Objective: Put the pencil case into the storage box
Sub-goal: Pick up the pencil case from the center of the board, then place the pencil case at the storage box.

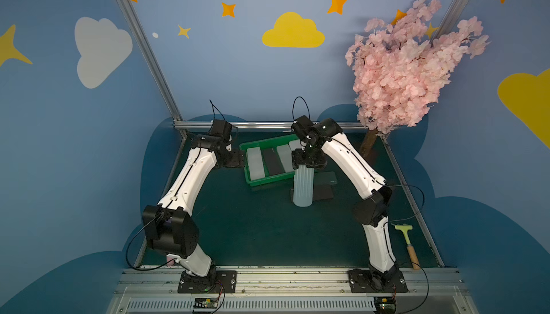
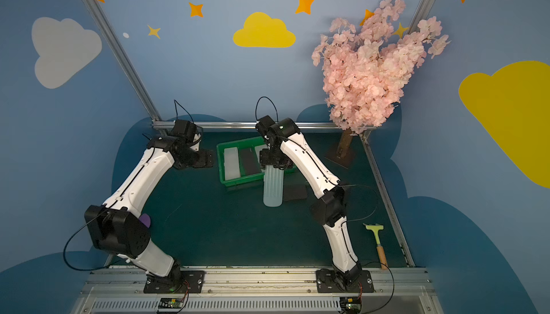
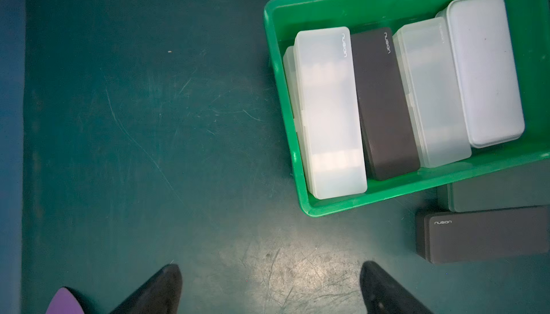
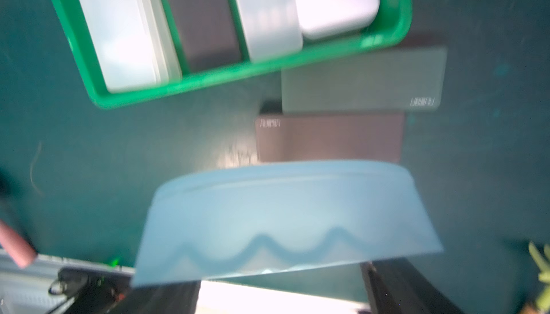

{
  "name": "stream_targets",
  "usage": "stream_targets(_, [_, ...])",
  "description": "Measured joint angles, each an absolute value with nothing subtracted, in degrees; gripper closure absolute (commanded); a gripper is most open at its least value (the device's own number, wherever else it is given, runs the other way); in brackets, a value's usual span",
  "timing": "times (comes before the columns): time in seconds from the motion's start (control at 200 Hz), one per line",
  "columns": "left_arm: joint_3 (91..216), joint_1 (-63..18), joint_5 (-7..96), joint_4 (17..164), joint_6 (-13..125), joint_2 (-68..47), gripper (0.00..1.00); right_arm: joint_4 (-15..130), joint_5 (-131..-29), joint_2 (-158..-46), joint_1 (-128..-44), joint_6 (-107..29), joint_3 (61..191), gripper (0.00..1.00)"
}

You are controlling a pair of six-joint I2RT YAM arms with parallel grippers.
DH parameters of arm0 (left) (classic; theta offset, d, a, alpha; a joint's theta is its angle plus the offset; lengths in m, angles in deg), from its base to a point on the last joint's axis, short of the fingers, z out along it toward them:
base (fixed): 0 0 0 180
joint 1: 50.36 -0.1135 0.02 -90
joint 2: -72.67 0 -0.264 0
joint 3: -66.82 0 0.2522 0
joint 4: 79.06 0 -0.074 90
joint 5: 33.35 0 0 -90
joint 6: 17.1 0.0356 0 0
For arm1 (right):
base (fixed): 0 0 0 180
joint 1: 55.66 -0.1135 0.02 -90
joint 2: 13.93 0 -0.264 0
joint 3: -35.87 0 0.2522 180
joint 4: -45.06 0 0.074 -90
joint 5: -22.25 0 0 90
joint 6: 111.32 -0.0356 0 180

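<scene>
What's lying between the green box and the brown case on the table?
A grey-green pencil case lies flat there, beside the storage box wall and next to the brown case. The right wrist view shows it clearly.

cases (image 3: 330, 113) in storage box (image 3: 387, 192), loose cases (image 3: 482, 235) beside

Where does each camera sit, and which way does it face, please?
Both top views: high behind the arm bases, looking down at the table; both arms show whole, left pincer open, right pincer gripping the pale blue pencil case.
Left wrist: on the left arm, looking down at the storage box; its fingertips show.
Right wrist: on the right arm, looking past the held case at the box; its fingers show.
Shared: both wrist views hold the box and the brown case near it.
</scene>
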State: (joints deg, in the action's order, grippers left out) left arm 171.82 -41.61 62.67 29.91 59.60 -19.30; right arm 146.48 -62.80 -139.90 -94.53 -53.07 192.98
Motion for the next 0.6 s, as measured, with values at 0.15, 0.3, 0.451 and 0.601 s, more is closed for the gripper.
stream_targets(0.15, [170.4,-41.6,63.1,29.6,59.6,-17.3,0.04,142.4,-60.0,-142.2,-92.2,-50.4,195.0,0.49])
stream_targets(0.3, [169.2,-41.6,63.1,29.5,59.6,-16.7,0.04,134.5,-58.8,-142.3,-91.9,-48.1,195.1,0.49])
stream_targets(0.451, [168.8,-41.6,63.1,29.4,59.6,-16.7,0.04,127.2,-58.8,-143.3,-91.3,-48.0,197.0,0.5])
stream_targets(0.601, [168.2,-41.6,63.1,29.4,59.6,-16.5,0.04,119.7,-58.8,-144.6,-90.8,-49.1,197.3,0.51])
